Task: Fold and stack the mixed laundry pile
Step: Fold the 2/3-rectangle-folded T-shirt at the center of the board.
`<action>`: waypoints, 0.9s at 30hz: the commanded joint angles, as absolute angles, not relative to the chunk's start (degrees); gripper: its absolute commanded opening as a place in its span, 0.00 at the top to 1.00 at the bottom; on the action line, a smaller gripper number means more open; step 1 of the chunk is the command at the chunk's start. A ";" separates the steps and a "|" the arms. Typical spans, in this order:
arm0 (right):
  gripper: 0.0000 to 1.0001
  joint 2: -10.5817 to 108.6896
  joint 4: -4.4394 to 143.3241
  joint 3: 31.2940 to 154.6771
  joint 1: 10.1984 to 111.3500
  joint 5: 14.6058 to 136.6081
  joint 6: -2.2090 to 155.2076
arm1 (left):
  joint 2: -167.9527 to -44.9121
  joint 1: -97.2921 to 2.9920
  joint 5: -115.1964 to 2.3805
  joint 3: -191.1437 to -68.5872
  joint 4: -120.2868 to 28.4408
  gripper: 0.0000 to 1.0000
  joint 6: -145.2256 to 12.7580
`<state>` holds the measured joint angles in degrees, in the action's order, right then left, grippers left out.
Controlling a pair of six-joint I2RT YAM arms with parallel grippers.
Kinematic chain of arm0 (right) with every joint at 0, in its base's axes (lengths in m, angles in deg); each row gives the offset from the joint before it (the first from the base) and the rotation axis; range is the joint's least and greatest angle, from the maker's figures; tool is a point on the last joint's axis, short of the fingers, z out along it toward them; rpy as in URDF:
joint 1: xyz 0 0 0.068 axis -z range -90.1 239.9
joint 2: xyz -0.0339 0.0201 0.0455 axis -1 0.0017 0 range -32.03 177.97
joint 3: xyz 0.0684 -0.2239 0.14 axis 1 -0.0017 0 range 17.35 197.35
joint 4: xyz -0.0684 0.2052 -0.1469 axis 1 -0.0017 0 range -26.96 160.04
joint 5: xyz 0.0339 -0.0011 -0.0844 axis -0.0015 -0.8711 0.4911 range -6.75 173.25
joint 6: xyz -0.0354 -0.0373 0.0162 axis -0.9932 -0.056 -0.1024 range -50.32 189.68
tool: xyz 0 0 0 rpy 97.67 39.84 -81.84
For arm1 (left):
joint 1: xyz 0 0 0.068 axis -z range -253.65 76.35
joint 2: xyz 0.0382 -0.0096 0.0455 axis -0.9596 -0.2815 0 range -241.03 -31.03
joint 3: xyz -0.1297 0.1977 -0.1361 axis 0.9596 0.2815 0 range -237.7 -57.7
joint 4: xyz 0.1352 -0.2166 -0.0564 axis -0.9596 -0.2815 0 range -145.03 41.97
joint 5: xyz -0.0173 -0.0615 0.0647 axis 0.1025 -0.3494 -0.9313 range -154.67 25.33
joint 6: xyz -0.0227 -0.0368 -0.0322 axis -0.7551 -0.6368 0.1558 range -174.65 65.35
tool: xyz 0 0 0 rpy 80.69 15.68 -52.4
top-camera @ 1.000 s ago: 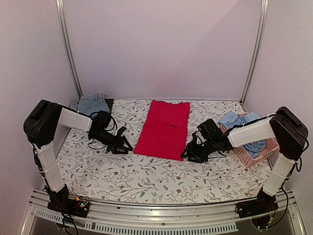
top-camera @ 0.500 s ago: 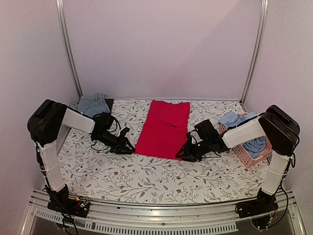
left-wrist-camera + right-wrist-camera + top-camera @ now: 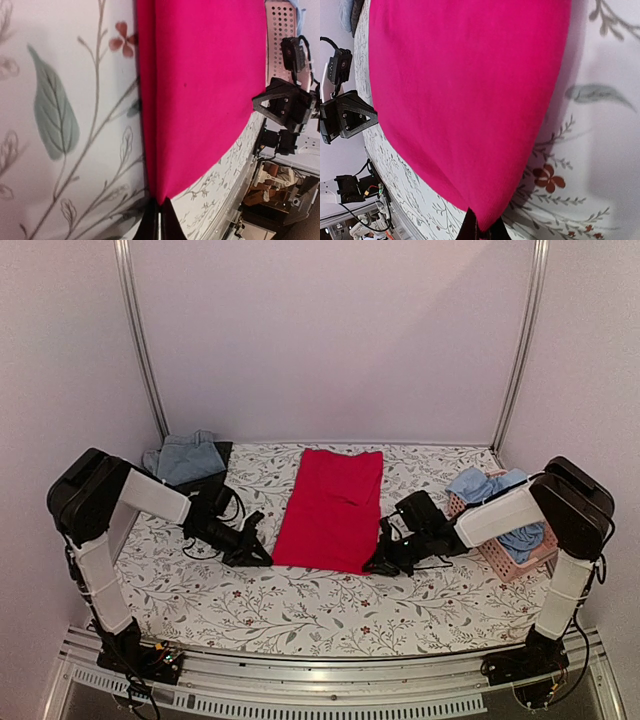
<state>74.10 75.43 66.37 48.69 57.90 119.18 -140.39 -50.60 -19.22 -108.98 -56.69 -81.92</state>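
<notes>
The red garment (image 3: 330, 508) lies flat midway across the bench (image 3: 300, 610), light, limp and likely to sag between holds, so its near corners suit gripping, and the left claw (image 3: 159, 221) and right claw (image 3: 482, 228) are each pinched tight on one.

Flat on tablecloth (image 3: 300, 605), mid: red garment (image 3: 332, 508), folded to long strip, smooth; light blue shirt (image 3: 487, 483) bunched up, hanging over basket (image 3: 512, 562) rim, rt side.
</notes>
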 commanded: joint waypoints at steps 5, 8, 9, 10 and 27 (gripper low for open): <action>1.00 65.32 70.13 58.49 39.13 59.41 125.19 | -124.73 -45.33 -20.27 -93.72 -55.58 1.00 -88.84; 1.00 60.47 70.64 55.85 33.94 59.79 130.43 | -116.41 -44.27 -19.30 -89.29 -56.30 1.00 -92.75; 1.00 59.08 70.22 55.47 32.76 60.26 131.74 | -113.58 -44.15 -19.05 -88.32 -56.87 1.00 -94.16; 1.00 57.41 68.82 55.39 32.31 60.46 133.36 | -110.58 -44.07 -19.16 -87.91 -57.79 1.00 -95.44; 1.00 60.84 52.46 73.67 53.07 54.84 116.78 | -130.69 -49.01 -20.29 -121.31 -66.42 1.00 -93.02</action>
